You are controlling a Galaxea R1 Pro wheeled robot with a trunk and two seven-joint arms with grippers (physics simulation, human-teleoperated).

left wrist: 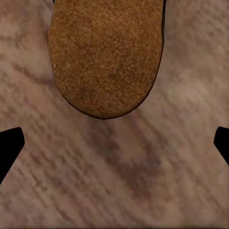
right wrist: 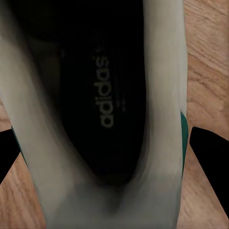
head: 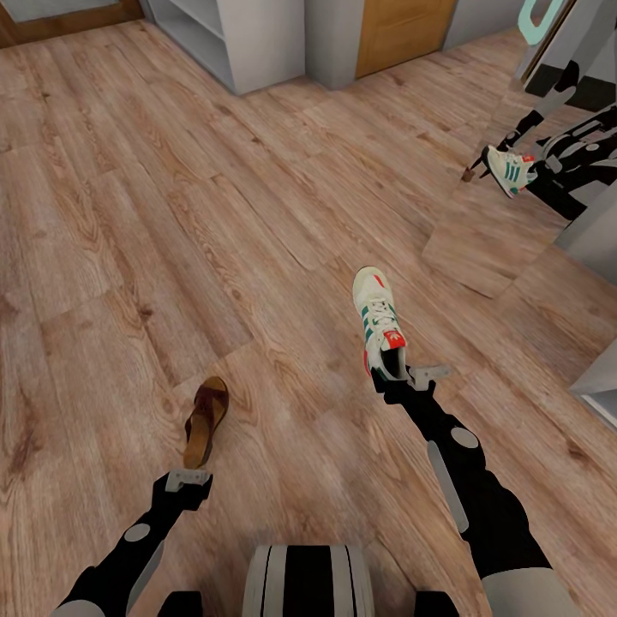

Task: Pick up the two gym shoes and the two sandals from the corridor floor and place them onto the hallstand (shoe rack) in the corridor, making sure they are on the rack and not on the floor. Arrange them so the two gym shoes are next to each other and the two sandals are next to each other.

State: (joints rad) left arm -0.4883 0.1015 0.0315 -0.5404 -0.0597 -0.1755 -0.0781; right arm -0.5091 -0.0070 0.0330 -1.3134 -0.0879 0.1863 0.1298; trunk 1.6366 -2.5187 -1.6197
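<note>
Wood-grain corridor floor (head: 128, 257) runs from the robot's base out to the walls, and of the shoes in sight only the sandal lies on it.

Nearest, the left gripper (head: 187, 480) hovers just short of the heel of a brown sandal (head: 205, 422). In the left wrist view its fingertips (left wrist: 10, 143) stand wide apart over bare planks, with the tan footbed (left wrist: 107, 52) ahead of them and nothing between them, which looks like a line-up for a grab.

A little farther and to the right, the right gripper (head: 410, 375) is at the heel of a gym shoe (head: 379, 321) whose toe points away. In the right wrist view its fingers (right wrist: 212, 152) flank the heel collar, closed on it from both sides, above the dark insole (right wrist: 102, 90), holding the shoe off the floor.

Far right, a mirror-like panel (head: 506, 240) shows a reflected sneaker (head: 511, 170).

Farthest, at the top, stands a pale-grey open-shelved unit (head: 257, 43), likely the hallstand; the shelf portions visible hold nothing.
</note>
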